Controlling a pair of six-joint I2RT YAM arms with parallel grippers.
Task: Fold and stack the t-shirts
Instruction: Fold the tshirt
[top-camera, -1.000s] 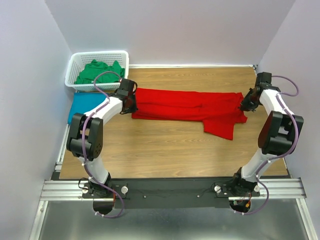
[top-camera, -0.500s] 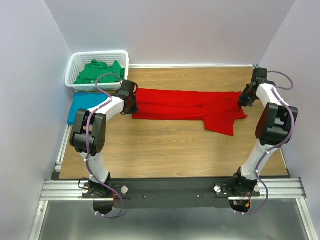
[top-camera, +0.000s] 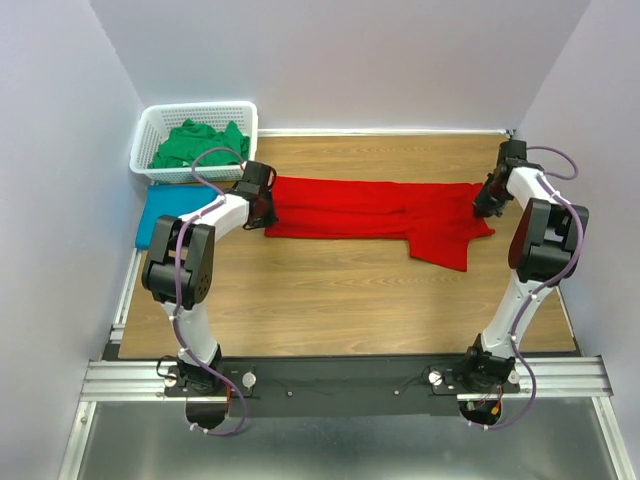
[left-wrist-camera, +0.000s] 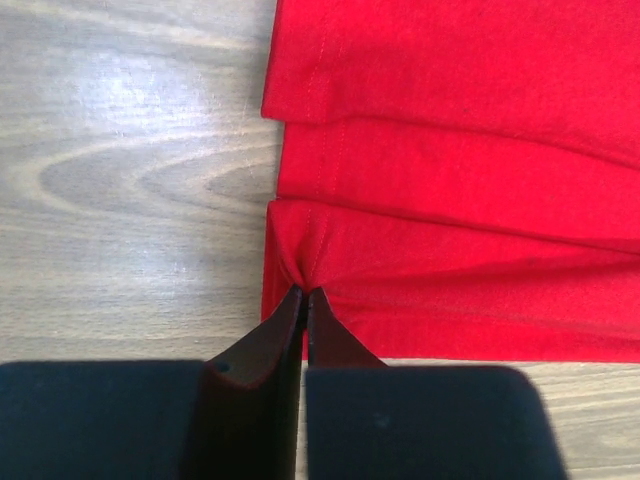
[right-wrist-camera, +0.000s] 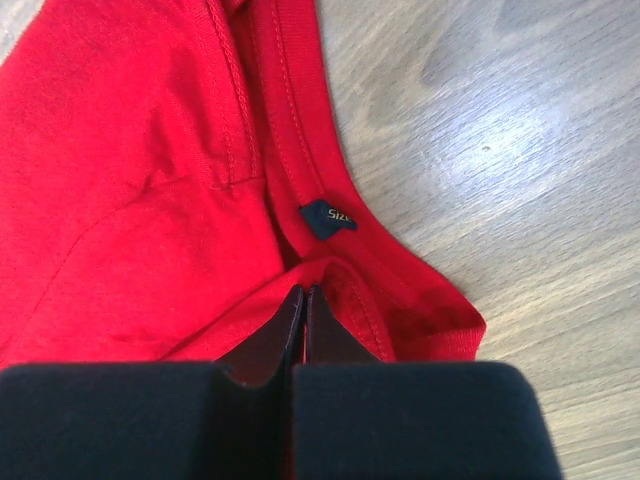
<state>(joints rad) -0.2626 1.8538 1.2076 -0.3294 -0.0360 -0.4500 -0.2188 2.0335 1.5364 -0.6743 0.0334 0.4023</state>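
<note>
The red t-shirt (top-camera: 375, 213) lies folded lengthwise in a long band across the far half of the table. My left gripper (top-camera: 264, 212) is shut on its left hem edge; the left wrist view shows the cloth (left-wrist-camera: 450, 200) puckered at the fingertips (left-wrist-camera: 303, 293). My right gripper (top-camera: 484, 206) is shut on the collar end, near the size tag (right-wrist-camera: 328, 218) in the right wrist view (right-wrist-camera: 303, 291). The green t-shirt (top-camera: 195, 143) lies crumpled in the basket. The teal blue t-shirt (top-camera: 163, 214) lies folded at the table's left edge.
The white lattice basket (top-camera: 150, 125) stands at the far left corner. A sleeve of the red shirt (top-camera: 445, 250) hangs toward the near side at the right. Grey walls close in on the left, back and right.
The right gripper has come down a little with the collar end. The left gripper has barely moved.
</note>
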